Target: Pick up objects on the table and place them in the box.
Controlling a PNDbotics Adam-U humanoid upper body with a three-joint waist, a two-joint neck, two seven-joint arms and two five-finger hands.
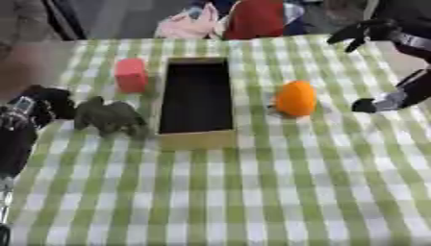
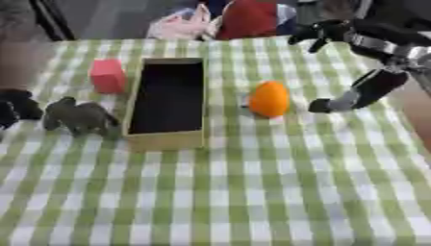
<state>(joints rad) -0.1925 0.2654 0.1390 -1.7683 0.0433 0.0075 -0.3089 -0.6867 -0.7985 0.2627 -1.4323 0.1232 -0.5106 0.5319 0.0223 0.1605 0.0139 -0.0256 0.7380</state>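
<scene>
Fingers of the right hand are hanging spread and holding nothing just right of the orange egg-shaped object, which is sitting beside the box, so I judge they should be closing around its middle before lifting, while the left hand is blurred beyond telling.

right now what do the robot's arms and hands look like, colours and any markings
Both are mostly black. The right hand has dark fingers, with a silver band at the wrist behind it and a black thumb with a pale grey joint lower down. The left hand is a bulky black shape with a small light patch on its wrist. No cables or readable markings can be made out.
</scene>
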